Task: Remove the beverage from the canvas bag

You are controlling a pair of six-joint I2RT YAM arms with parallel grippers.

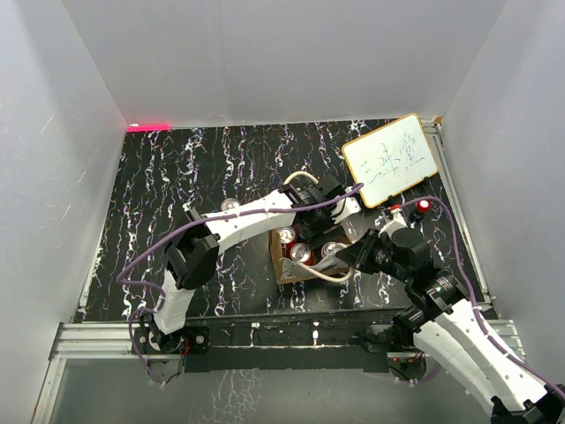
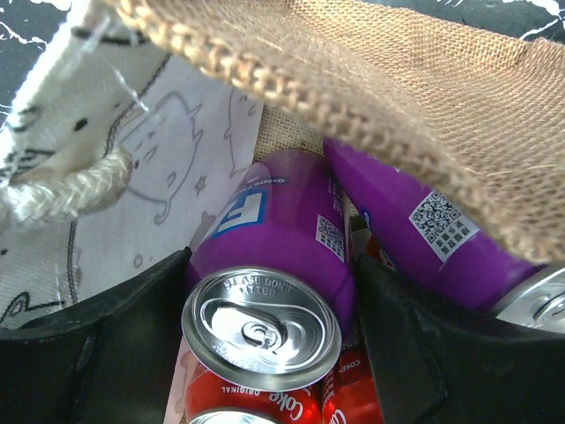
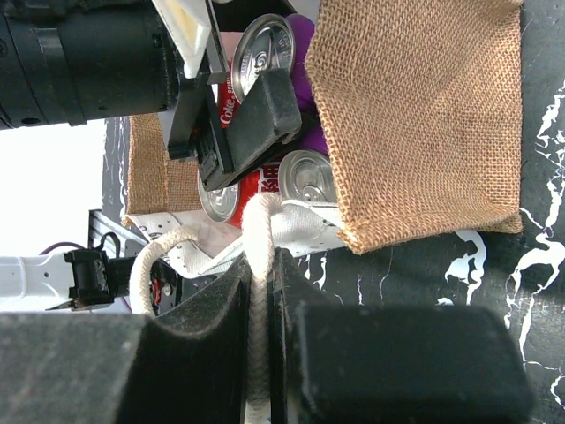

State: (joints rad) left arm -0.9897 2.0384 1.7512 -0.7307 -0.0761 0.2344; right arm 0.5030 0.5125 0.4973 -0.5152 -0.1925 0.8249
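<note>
The tan canvas bag stands at mid-table with several cans inside. My left gripper reaches down into it. In the left wrist view its black fingers straddle a purple can, which sits higher than the red Coke cans. A second purple can leans beside it under the burlap wall. My right gripper is shut on the bag's cream rope handle, just outside the bag's near right corner.
A white board with a yellow frame leans at the back right. The bag's other cream handle loops up behind the left wrist. A silver can top shows beside the left forearm. White walls surround the table.
</note>
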